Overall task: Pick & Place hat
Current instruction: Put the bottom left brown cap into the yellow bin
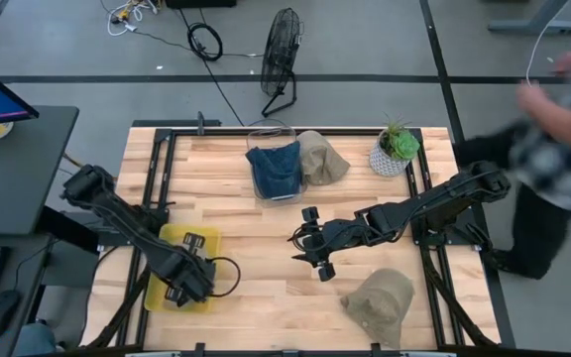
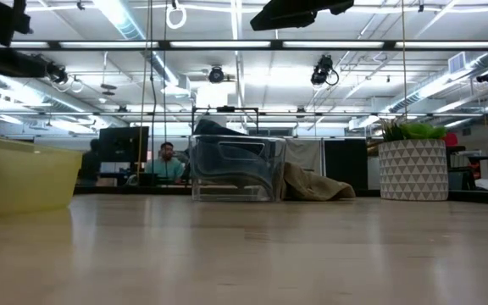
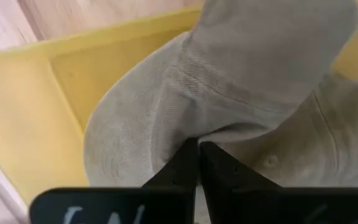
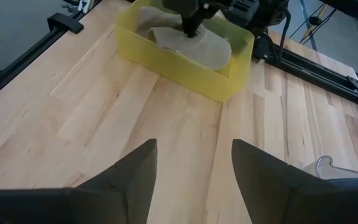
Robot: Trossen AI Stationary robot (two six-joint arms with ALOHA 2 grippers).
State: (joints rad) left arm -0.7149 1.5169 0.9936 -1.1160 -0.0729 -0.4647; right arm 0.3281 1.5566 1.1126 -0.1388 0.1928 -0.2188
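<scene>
A tan hat [image 3: 260, 74] lies inside the yellow bin [image 1: 206, 236] at the table's near left. My left gripper [image 1: 188, 281] stands over the bin and is shut on this hat. My right gripper [image 1: 308, 250] hovers open over bare wood at mid-table and touches nothing. It faces the yellow bin [image 4: 185, 68]. Another tan hat [image 1: 380, 302] rests on the table near the front edge, right of centre. A blue hat [image 1: 276, 169] sits in the clear bin [image 1: 271, 131] at the far side. A third tan hat [image 1: 323, 157] leans against that bin. My left gripper pinches a raised fold of the hat's cloth [image 3: 194, 127] between its two shut fingers [image 3: 182, 168]. It comes from above, pointing down into the bin, as the right wrist view shows at the left gripper [image 4: 190, 30]. The hat [image 4: 197, 46] rests on the bin's floor.
A potted plant [image 1: 397, 149] stands at the far right corner. Black frame rails [image 1: 157, 169] run along both sides of the table. A person [image 1: 563, 109] stands beyond the right edge. Bare wood lies between the yellow bin and my right gripper.
</scene>
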